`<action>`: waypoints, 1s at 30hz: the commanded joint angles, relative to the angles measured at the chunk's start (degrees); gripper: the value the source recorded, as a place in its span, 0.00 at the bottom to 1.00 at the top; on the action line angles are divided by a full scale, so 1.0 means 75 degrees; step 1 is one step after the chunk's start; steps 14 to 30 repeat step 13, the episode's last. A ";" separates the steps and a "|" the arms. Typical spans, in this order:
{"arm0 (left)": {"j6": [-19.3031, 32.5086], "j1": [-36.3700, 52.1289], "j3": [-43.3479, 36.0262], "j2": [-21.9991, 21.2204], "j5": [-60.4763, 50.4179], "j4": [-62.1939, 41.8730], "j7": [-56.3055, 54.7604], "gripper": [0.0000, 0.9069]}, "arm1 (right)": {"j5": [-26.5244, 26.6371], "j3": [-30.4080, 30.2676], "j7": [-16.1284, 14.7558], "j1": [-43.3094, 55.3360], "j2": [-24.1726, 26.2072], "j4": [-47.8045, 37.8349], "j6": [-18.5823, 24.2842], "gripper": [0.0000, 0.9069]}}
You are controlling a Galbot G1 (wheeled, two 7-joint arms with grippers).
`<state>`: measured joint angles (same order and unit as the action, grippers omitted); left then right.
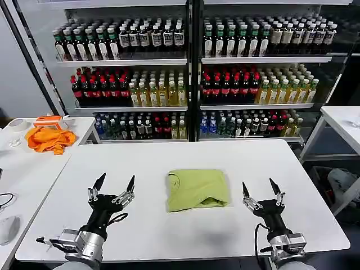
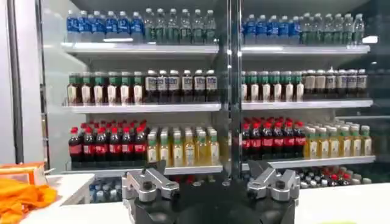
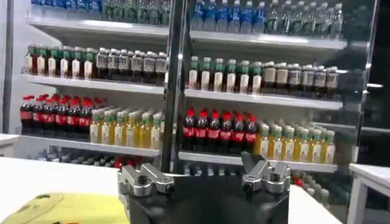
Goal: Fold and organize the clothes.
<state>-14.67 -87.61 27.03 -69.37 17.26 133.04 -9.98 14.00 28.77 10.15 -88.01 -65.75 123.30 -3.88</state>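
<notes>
Head view: folded lime T-shirt (image 1: 197,189) at centre of white table (image 1: 152,163), clear of all edges. Left gripper (image 1: 115,184) and right gripper (image 1: 261,188) flanking it, fingers spread, empty, bare tabletop between.

Right wrist view: yellow-green T-shirt corner (image 3: 67,208) beside gripper base.

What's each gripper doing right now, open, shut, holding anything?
Left gripper: open, empty, left of the T-shirt.
Right gripper: open, empty, right of it.
</notes>
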 commanded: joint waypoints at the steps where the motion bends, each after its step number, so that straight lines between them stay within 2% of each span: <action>1: -0.0111 -0.0014 -0.0009 -0.0163 -0.0095 0.0064 0.0011 1.00 | -0.0228 0.0257 -0.0151 -0.0318 0.0010 0.0232 0.0328 1.00; 6: -0.0200 -0.0216 0.0035 -0.0175 -0.0174 0.0252 0.0035 1.00 | -0.0372 0.0304 -0.0176 -0.0420 -0.0088 0.0311 0.0294 1.00; 10: -0.0206 -0.0286 0.0146 -0.0229 -0.0182 0.0385 0.0058 1.00 | -0.0151 0.0277 -0.0244 -0.0427 -0.0121 0.0412 -0.0014 1.00; 30: -0.0268 -0.0359 0.0160 -0.0262 -0.0209 0.0409 0.0157 1.00 | -0.0127 0.0291 -0.0250 -0.0470 -0.0093 0.0497 0.0052 1.00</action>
